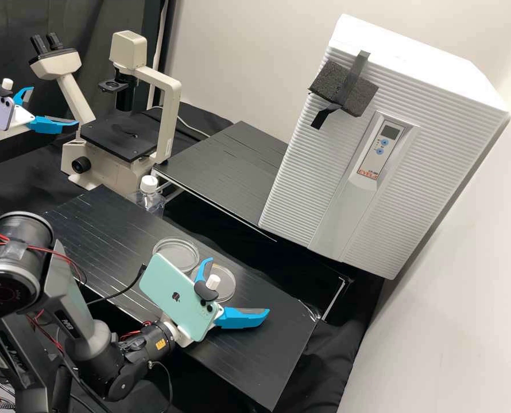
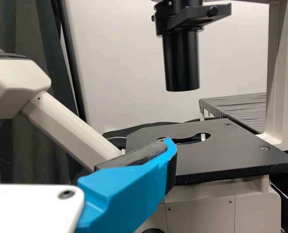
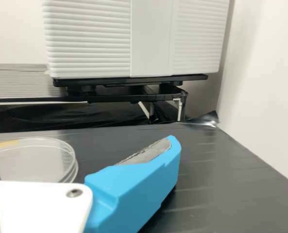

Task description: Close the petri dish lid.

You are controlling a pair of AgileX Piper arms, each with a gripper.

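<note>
Gaping wide and empty, the right claw [image 1: 238,285] hangs near two petri dish pieces [image 1: 224,282].

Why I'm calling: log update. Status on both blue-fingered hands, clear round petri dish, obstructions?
Left hand open, empty, by beige microscope. Right hand open, empty, over black bench. Petri dish pieces side by side, unstacked; right hand partly hides one.

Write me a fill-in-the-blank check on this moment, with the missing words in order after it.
On the black bench, round clear dish pieces number ____.
The left hand is not shut but ____.
The phone at the right hand is ____.
The bottle has a ____ cap.
Missing words: two; open; green; white.
</note>
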